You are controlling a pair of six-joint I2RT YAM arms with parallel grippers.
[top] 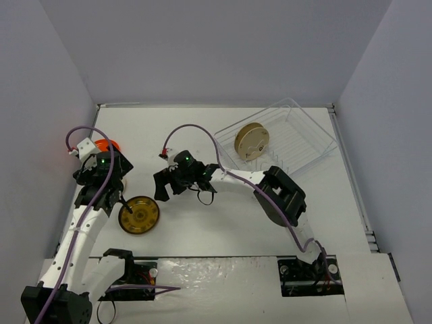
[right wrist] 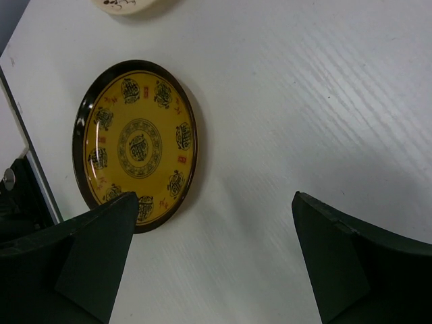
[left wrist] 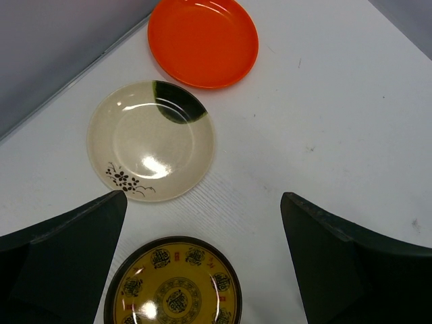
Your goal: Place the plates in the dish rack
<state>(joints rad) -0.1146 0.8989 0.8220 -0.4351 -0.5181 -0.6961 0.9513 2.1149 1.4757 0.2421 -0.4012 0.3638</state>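
The orange plate lies flat at the far left, beyond the brown plate and up against the side wall. It is half hidden under the left arm in the top view.

The left gripper hangs above the table, just left of and beyond the brown plate. Its jaws are spread wide with nothing between them. Its camera shows three plates in a line. The orange one is farthest, a cream plate with a dark patch and a small flower sprig is just beside it, and the brown plate is nearest, a little apart from the cream one.

The brown plate lies flat, yellow face up, near the left arm's base.

The right gripper hovers just right of the brown plate and a little farther back. Its jaws are also wide apart and hold nothing. Its left finger overlaps the plate's rim in its own camera, though I cannot tell if they touch.

The rack sits well right of the brown plate, toward the back, set at an angle. A second cream plate stands on edge at its left end.
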